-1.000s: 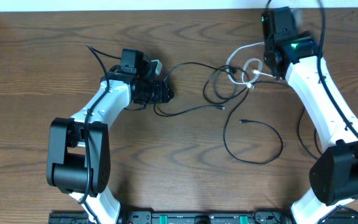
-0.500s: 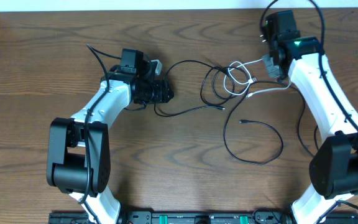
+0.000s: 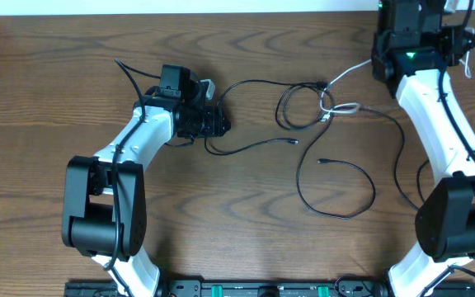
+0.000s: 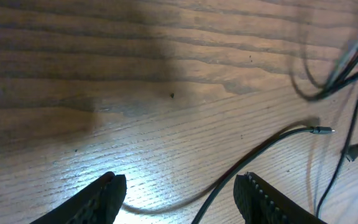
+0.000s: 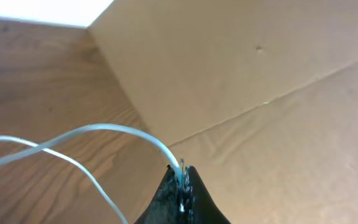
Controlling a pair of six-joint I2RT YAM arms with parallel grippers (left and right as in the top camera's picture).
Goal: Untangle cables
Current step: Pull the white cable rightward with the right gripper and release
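The thin black cord (image 3: 336, 165) runs from beside my left gripper (image 3: 219, 124) across the table, loops near the middle back and ends in a big curve at the front right. The white cord (image 3: 349, 73) is stretched from that loop up toward my right gripper (image 3: 383, 51) at the back right. In the right wrist view the right gripper (image 5: 182, 177) is shut on the white cord (image 5: 92, 130). In the left wrist view my left gripper (image 4: 179, 196) is open just above the table, with the black cord (image 4: 260, 149) passing between its fingers.
A brown cardboard wall (image 5: 260, 81) stands close behind the right gripper at the table's back right. Thicker black arm wires (image 3: 402, 157) hang along the right arm. The table's back edge (image 3: 221, 13) lies just behind the cords.
My right gripper has moved back and to the right with the white cord, pulling it taut with its loops still tangled in the black loop. The left arm has not moved.
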